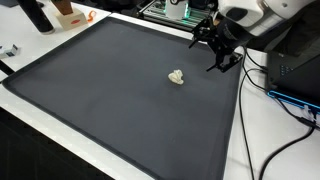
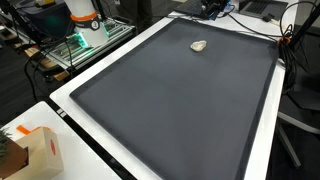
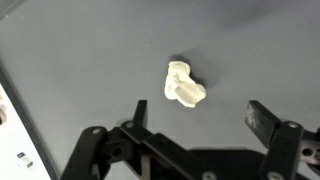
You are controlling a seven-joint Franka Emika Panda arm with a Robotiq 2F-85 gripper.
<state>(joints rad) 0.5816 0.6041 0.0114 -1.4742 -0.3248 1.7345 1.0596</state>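
A small cream-white lumpy object point(image 1: 177, 77) lies on the dark grey mat point(image 1: 110, 90). It shows in both exterior views, near the far end of the mat point(image 2: 199, 45), and in the wrist view point(image 3: 184, 85). My gripper point(image 1: 218, 52) hangs above the mat's edge, to the side of the object and apart from it. In the wrist view the gripper point(image 3: 195, 118) is open and empty, with the object lying on the mat just beyond the gap between the fingers.
The mat covers a white table point(image 2: 262, 150). Black cables point(image 1: 262, 120) run along the table's side. Orange and white items point(image 1: 72, 15) stand at a far corner, a cardboard box point(image 2: 40, 150) near another corner, and a rack with green light point(image 2: 75, 45) beside the table.
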